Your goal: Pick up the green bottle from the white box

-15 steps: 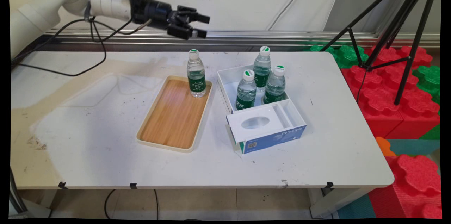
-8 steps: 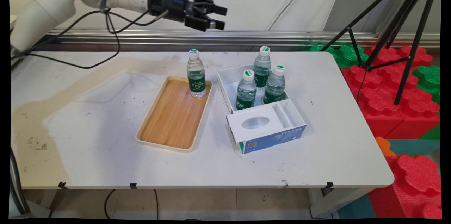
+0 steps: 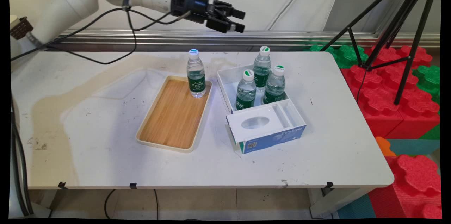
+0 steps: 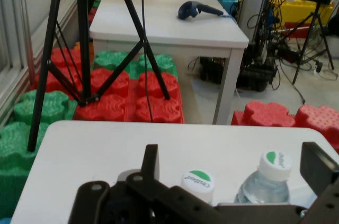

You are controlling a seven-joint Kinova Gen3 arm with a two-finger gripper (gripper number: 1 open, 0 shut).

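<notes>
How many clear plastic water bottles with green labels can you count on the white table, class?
4. One clear plastic water bottle stands at the far end of the bamboo tray; three stand inside the open white box: rear bottle, front-left bottle, front-right bottle. None appears hidden.

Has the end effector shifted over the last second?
Yes. The end effector has travelled to the picture's right along the wall rail, from above-left of the bottle on the wooden tray to above-right of it, with its height unchanged.
</notes>
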